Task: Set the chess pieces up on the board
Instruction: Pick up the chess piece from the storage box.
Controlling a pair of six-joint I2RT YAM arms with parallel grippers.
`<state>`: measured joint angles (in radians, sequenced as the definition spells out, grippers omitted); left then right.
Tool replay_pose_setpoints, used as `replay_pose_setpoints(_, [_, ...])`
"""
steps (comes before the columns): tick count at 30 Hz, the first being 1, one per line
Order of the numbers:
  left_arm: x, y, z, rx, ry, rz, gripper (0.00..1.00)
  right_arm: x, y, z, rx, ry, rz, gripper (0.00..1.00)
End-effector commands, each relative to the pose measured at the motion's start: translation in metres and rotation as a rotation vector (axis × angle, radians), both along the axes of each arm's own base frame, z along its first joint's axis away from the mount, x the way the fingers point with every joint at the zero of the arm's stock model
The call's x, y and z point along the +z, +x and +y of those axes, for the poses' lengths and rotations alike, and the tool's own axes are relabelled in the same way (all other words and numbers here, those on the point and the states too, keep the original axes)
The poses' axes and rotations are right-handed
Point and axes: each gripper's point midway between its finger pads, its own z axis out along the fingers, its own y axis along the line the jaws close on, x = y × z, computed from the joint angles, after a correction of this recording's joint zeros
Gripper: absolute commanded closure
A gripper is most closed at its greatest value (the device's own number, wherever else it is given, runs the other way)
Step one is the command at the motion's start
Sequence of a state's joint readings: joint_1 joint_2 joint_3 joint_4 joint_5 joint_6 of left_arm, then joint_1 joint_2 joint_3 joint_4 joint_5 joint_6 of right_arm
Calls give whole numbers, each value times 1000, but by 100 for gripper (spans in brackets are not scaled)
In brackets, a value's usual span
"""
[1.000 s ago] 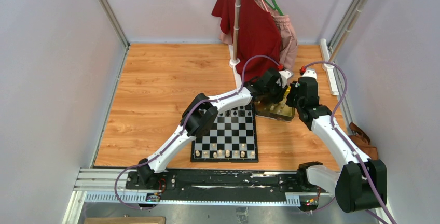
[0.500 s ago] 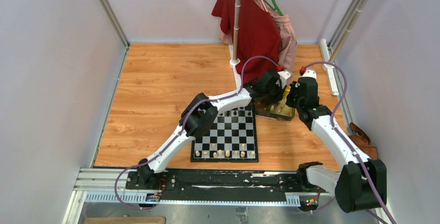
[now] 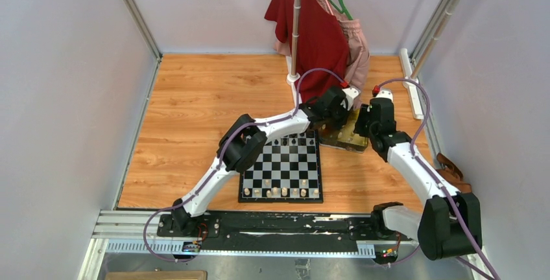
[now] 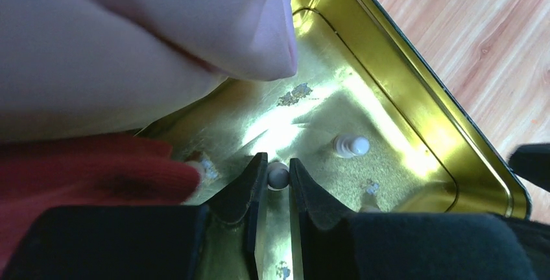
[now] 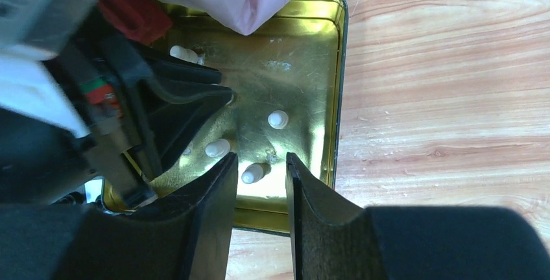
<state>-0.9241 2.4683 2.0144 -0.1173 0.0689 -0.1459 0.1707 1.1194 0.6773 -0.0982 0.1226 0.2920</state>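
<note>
Left end effector: the left end effector (image 4: pixel 274 166) is down inside the shiny yellow-gold square tin (image 4: pixel 415 98), jaws drawn almost together, and a tiny round-topped cream chess piece (image 4: pixel 277 175) is nipped right at the fingertips
Right end effector: the right end effector (image 5: pixel 259 160) hovers over the tin's near wall, jaws parted and holding nothing; a cream pawn lying on its side (image 5: pixel 251 174) shows in the gap, and no finger appears to touch it
Board: the small black-and-white checkered chessboard (image 3: pixel 283 170) sits on the wooden tabletop (image 3: pixel 194 111) just left of the tin, with a pale row (image 3: pixel 283 192) on its near edge and black chessmen (image 3: pixel 293 141) on its far edge
Crowding: a pink garment hem (image 4: pixel 162 21) and a red sleeve (image 4: pixel 84 170) drape over the tin's far corner
Step in hand: looks like the left arm is picking its piece out of the tin to take to the board
Doing it well: that's a tip-only grip, so lift slowly and straight up until clear of the rim, then cross to the board and set the piece down upright
Watch: both arms share one small tin, so the right should wait, then drop lower and close across the pawn's narrow body
</note>
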Motion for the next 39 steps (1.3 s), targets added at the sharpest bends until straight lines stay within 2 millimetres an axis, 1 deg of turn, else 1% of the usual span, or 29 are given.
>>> replay_pose_setpoints(1, [61, 7, 6, 28, -61, -83, 96, -10, 1, 4, 16, -5, 27, 62])
replay_pose_setpoints(3, [73, 5, 11, 32, -70, -96, 96, -13, 4, 5, 20, -7, 41, 62])
replay_pose_setpoints(10, [102, -2, 23, 44, -83, -126, 98, -27, 12, 8, 27, -11, 86, 61])
replay_pose_setpoints(14, [116, -9, 32, 41, -80, -137, 98, -30, 17, 8, 28, -19, 102, 60])
replay_pose_setpoints(18, [125, -12, 49, 78, -64, -158, 99, -35, 22, 8, 29, -30, 122, 59])
replay_pose_setpoints(23, [133, -21, 70, 106, -52, -171, 99, -46, 26, 8, 26, -34, 149, 59])
replay_pose_setpoints(28, [141, -28, 81, 140, -74, -167, 100, -53, 29, 7, 16, -41, 161, 59])
replay_pose_setpoints(32, [139, -37, 87, 151, -118, -144, 100, -58, 32, 6, 14, -52, 171, 60])
replay_pose_setpoints(35, [130, -42, 97, 164, -97, -133, 100, -61, 34, 5, 11, -58, 177, 60])
replay_pose_setpoints(39, [134, -46, 103, 175, -115, -143, 100, -65, 38, 6, 10, -59, 181, 60])
